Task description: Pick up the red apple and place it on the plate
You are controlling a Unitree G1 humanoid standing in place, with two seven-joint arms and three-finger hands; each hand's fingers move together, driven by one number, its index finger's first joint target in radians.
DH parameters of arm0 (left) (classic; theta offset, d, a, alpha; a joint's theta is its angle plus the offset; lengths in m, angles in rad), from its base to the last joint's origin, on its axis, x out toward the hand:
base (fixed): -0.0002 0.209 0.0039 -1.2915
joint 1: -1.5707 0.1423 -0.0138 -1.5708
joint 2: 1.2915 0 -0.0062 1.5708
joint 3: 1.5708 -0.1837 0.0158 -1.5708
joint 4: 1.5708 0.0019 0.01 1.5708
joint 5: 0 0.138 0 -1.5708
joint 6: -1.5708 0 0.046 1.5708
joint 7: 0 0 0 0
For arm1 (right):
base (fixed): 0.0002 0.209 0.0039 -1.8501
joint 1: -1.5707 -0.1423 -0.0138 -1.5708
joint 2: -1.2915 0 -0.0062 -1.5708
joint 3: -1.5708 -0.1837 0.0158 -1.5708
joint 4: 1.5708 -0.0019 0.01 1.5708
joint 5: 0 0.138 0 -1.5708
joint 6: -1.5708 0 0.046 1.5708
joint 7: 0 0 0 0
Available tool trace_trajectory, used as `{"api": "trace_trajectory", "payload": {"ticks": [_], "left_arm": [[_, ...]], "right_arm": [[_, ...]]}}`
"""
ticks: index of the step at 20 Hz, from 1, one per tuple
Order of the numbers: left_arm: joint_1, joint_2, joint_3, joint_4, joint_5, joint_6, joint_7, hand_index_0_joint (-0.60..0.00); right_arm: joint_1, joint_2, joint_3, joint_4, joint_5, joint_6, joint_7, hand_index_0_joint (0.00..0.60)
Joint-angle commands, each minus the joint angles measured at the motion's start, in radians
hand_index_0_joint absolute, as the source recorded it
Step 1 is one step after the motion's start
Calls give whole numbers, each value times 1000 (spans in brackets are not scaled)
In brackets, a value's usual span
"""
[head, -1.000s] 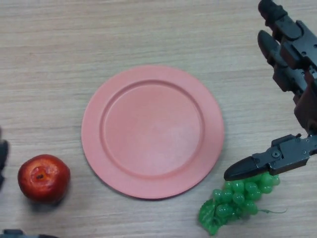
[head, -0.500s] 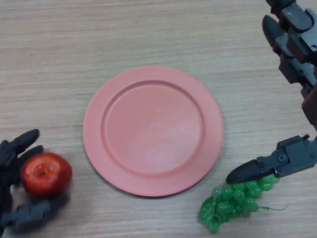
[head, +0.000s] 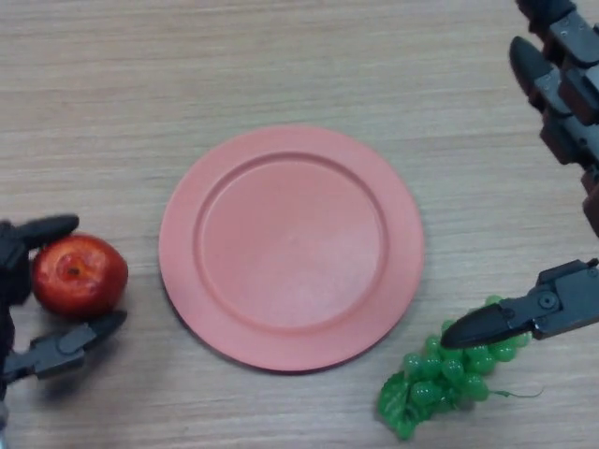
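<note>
The red apple [head: 80, 274] is at the left edge of the wooden table, left of the pink plate [head: 180, 253]. My left hand [head: 21, 253] comes in from the left edge and is curled round the apple: its fingers [head: 42, 228] lie against the apple's far side and its thumb [head: 70, 343] sits just below the near side. My right hand [head: 566, 103] is open at the right edge, well away from the apple. Its thumb [head: 524, 320] hangs over a bunch of green grapes. The plate holds nothing.
The bunch of green grapes [head: 435, 383] lies at the plate's near right, partly under my right thumb. The plate fills the middle of the table.
My left hand came in from the left edge and closed round the apple. The apple has moved away from the near edge. My right hand drifted slightly right.
</note>
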Motion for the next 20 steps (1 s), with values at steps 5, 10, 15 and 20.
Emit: {"api": "trace_trajectory", "payload": {"ticks": [5, 10, 15, 20], "left_arm": [[-172, 26, -47, -222, 71, 29, 20, -600], [-334, -48, -181, -77, 125, 61, 67, -600], [-392, -78, -237, 58, 234, 69, 50, -600], [-406, -86, -209, 110, 113, 57, 75, -499]], "right_arm": [[-67, -53, -116, -84, 162, 4, -45, 0], [-69, -58, -122, -81, 197, 2, -70, 0], [-66, -68, -119, -43, 166, -40, -65, 0], [-53, -53, -107, 6, 126, -93, -47, 0]]}}
